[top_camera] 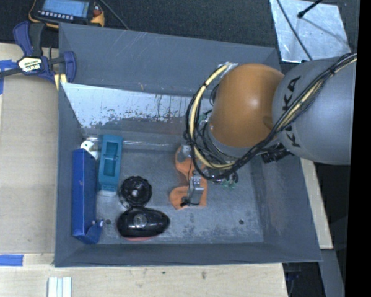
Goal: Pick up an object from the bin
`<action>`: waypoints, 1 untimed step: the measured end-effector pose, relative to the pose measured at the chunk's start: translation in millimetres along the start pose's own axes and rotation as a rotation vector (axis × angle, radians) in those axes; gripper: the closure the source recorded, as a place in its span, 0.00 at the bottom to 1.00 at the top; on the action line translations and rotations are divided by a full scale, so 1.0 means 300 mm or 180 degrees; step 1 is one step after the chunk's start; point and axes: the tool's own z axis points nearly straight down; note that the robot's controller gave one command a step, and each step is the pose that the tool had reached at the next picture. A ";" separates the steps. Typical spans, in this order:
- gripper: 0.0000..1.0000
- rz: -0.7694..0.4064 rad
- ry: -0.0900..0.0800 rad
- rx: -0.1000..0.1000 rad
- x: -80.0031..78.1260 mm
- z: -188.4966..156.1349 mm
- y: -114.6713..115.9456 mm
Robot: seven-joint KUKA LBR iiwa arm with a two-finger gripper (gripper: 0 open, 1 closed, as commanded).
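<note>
My gripper (197, 191) is low in the middle of the bin, under the arm's orange dome. It sits right against an orange curved plastic thing (178, 196), which runs from beside the gripper's tip up along its left side; part of that thing is hidden by the gripper. A black mouse-shaped object (143, 223) with a red underside lies to the lower left of the gripper, apart from it. A black round knob (136, 190) sits just above the mouse-shaped object.
A light blue rectangular block (110, 162) and a long dark blue bar (82, 195) lie along the bin's left wall. The arm and its cables cover the bin's upper right part. Bare floor shows at the lower right.
</note>
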 end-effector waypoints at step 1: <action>0.00 0.0006 -0.0027 -0.0003 -0.006 -0.016 -0.001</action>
